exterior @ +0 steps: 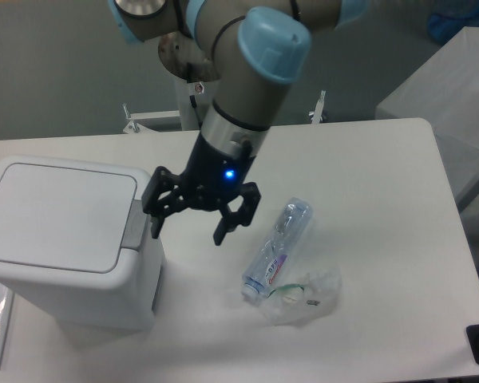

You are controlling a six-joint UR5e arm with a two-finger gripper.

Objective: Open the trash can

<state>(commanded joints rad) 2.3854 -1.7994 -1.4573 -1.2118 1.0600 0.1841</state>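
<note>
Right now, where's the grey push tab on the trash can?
The grey push tab sits on the right edge of the trash can lid, at the left of the camera view, just beside the open hand.

A grey tubular robot arm (255, 56) with rounded joint housings fills the top of the view, each housing closed by a smooth pale-blue plastic end cap (274, 44). Further slivers of the same blue trim show at two other joints along the upper edge. Below the wrist, the grey arm gives way to a black cylindrical coupling carrying one small glowing blue indicator light (230, 173). The black two-finger gripper (189, 226) is built of angular, open-frame linkages ending in short, blunt fingertips (221, 236). A round metal flange face shows behind the arm's upper section.
</note>
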